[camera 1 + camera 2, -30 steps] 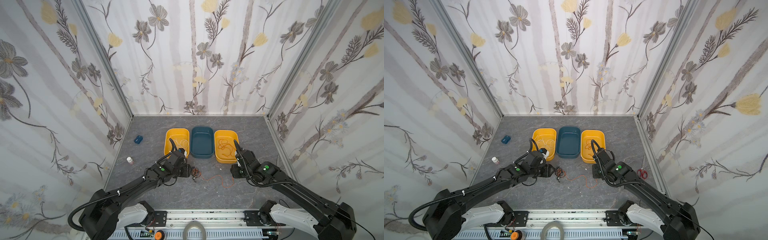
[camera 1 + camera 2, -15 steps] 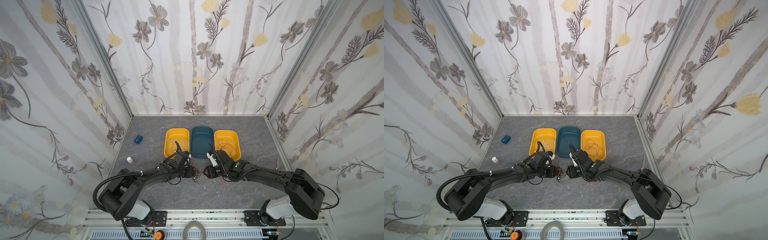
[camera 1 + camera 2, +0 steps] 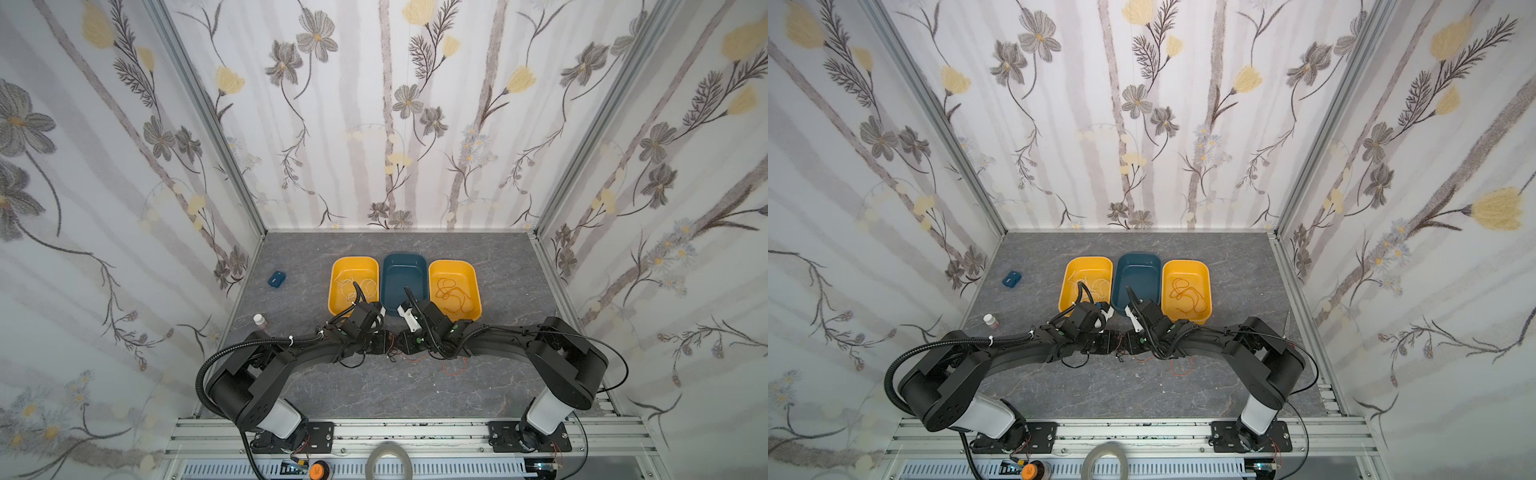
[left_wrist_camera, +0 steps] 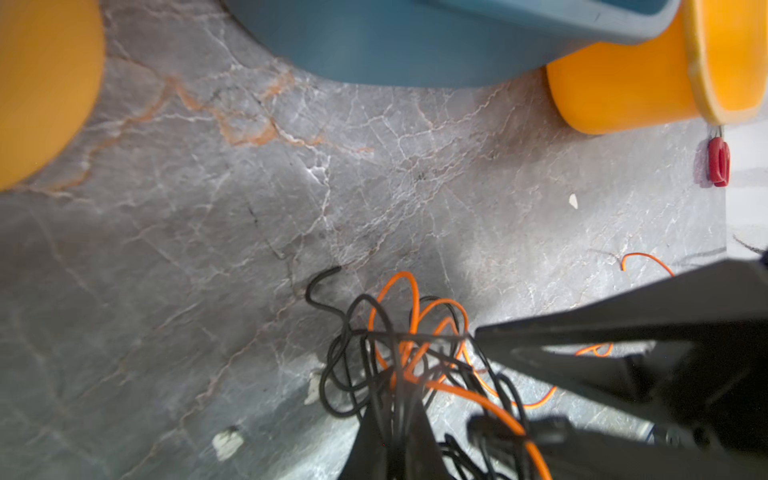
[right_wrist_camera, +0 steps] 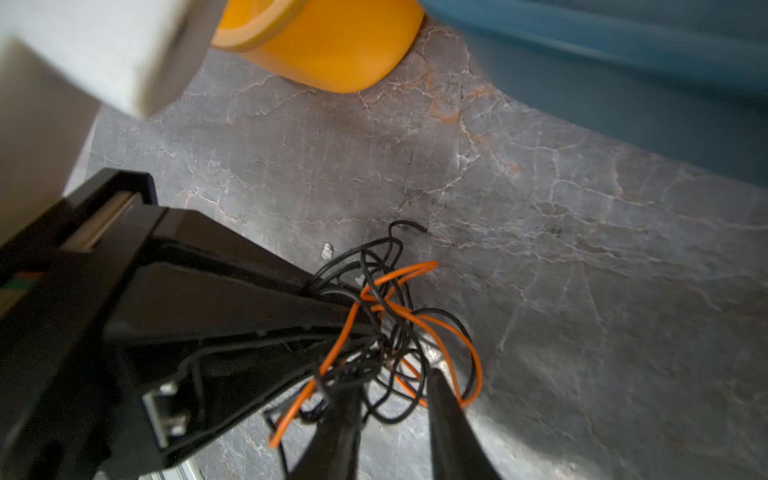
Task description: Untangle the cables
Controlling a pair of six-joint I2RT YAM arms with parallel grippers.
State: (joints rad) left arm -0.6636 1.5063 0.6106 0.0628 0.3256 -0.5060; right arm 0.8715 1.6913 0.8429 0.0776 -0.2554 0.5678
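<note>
Two grippers, the left gripper (image 4: 395,386) and the right gripper (image 5: 390,382), are set tip to tip on the grey marbled tabletop (image 3: 374,395). They meet just in front of the dark blue rectangular plastic tray (image 3: 405,257), on its side toward the robot bases.

Between them lies a small tangle of thin black and orange cables (image 4: 399,345), close to that tray's near wall but apart from it. The left gripper is clenched: in the left wrist view its fingers are pressed together on a bunch of black strands, with an orange strand running past them. The right gripper's jaws are seen a little apart in the right wrist view, with black and orange loops lying in the gap. No firm pinch is shown there. One free black end is curled out of the tangle toward the blue tray.

A yellow rectangular plastic tray (image 3: 355,262) is placed just beside the blue tray on the left arm's side, and thin white cables (image 3: 359,286) are held in it. A second yellow tray (image 3: 453,264) is placed just beside the blue tray on the right arm's side — a coiled orange cable (image 3: 453,295) is kept inside. A loose orange cable (image 3: 455,368) is spread on the tabletop, nearer the bases than the blue tray and toward the right arm's side.

A small blue block (image 3: 276,279) and a small white bottle (image 3: 259,320) are found well off from the blue tray, on the left arm's side.
</note>
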